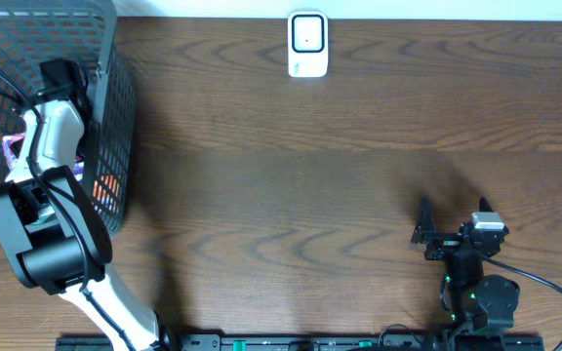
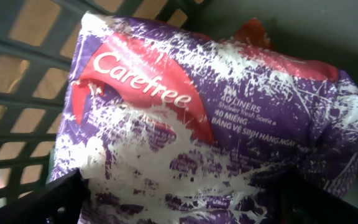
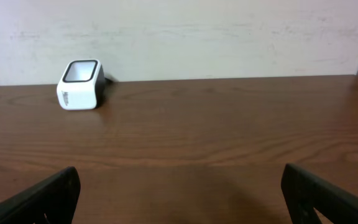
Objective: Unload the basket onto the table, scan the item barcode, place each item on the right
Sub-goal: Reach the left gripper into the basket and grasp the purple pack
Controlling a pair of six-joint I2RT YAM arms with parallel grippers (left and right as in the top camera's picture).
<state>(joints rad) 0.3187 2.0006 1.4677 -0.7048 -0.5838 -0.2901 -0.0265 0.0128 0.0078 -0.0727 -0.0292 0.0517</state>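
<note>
While the Carefree liner pack (image 2: 216, 124) lay in the basket (image 1: 115, 127), not yet gripped, the left gripper (image 2: 179, 208) stood with jaws apart either side of it. Right gripper (image 3: 179, 196): idle, jaws apart. Scanner (image 1: 307, 44): well apart. Pickup and scan both outstanding.

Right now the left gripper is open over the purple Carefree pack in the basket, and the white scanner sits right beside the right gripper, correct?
No: the white scanner stands at the far edge of the table, well away from the right gripper; the overhead view shows it. The rest holds.
</note>
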